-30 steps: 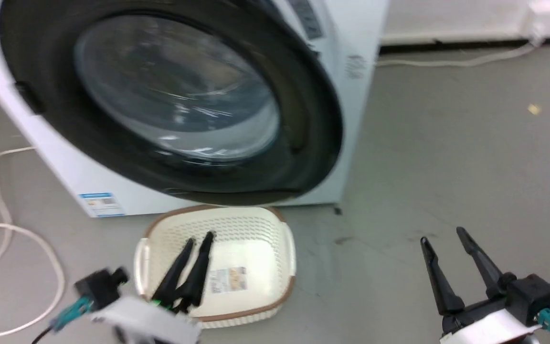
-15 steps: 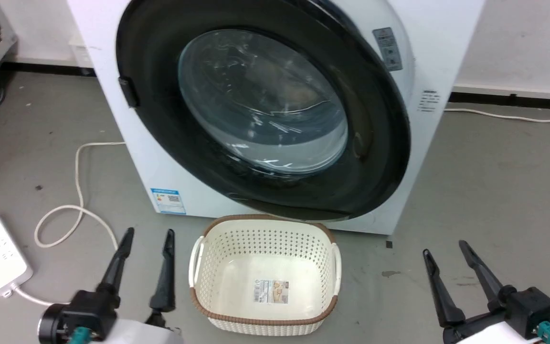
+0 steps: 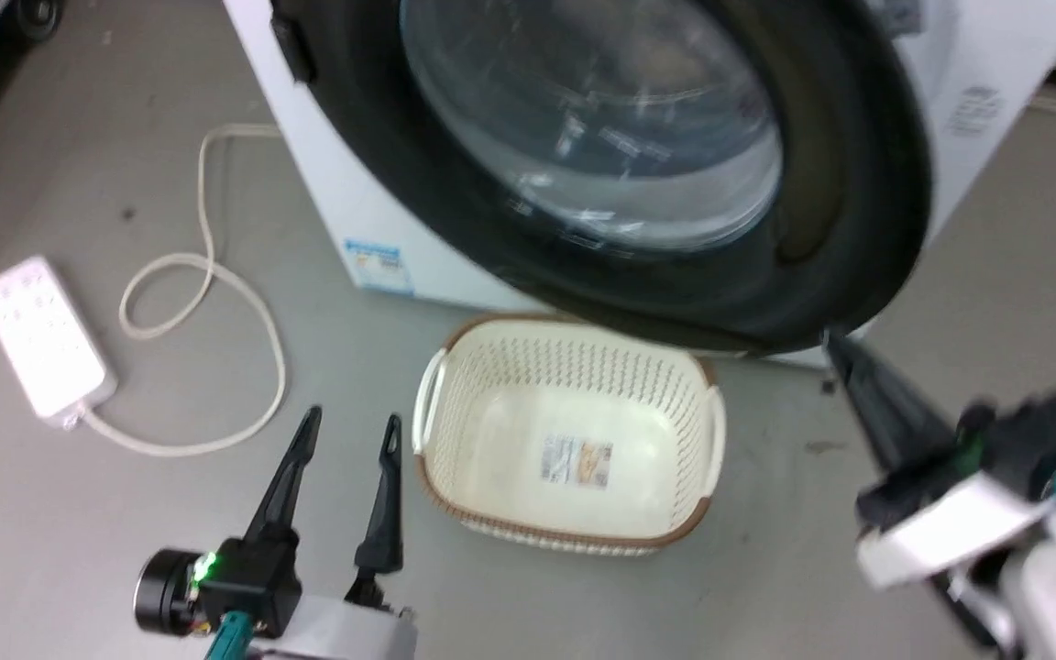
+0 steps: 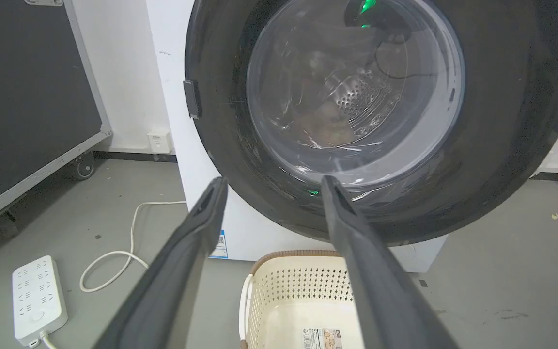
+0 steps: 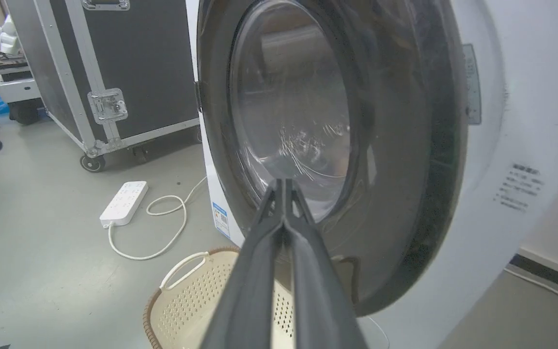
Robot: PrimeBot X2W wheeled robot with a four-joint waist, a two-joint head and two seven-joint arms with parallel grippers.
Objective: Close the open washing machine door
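Door stands open, swung out from the machine, above the basket's back edge. Right gripper, fingers pressed together as a blunt pusher, points at its lower rim. Left gripper hangs low beside the basket, fingers spread and empty.

- Basket on the floor, just before the washing machine.
- Power strip lies left of the basket, well apart.
- Its cable loops between them.

Workshop or lab; bare floor; wheeled flight case
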